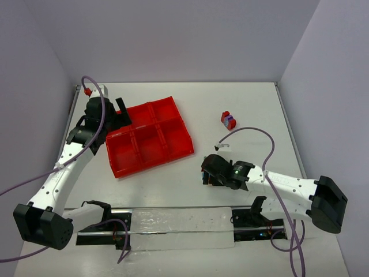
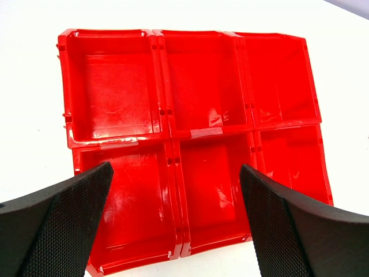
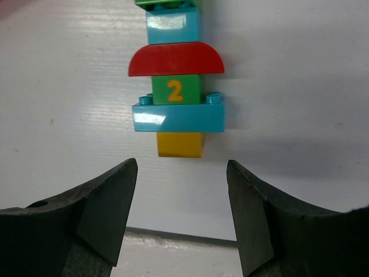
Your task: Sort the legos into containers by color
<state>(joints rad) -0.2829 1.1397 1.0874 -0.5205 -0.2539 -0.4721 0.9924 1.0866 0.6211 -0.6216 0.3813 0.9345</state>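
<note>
A stack of legos lies flat on the white table in the right wrist view: orange-yellow nearest, then teal-blue, a green brick marked "2", a red dome, teal-blue and green. My right gripper is open and empty just short of the orange-yellow end. In the top view this gripper hides most of that stack. A second small stack, red, purple and blue, stands farther back. The red tray has six compartments, all empty in the left wrist view. My left gripper is open and empty above the tray's edge.
A clear plastic strip runs along the table's near edge between the arm bases. Purple cables loop over both arms. Grey walls close in the table at the back and both sides.
</note>
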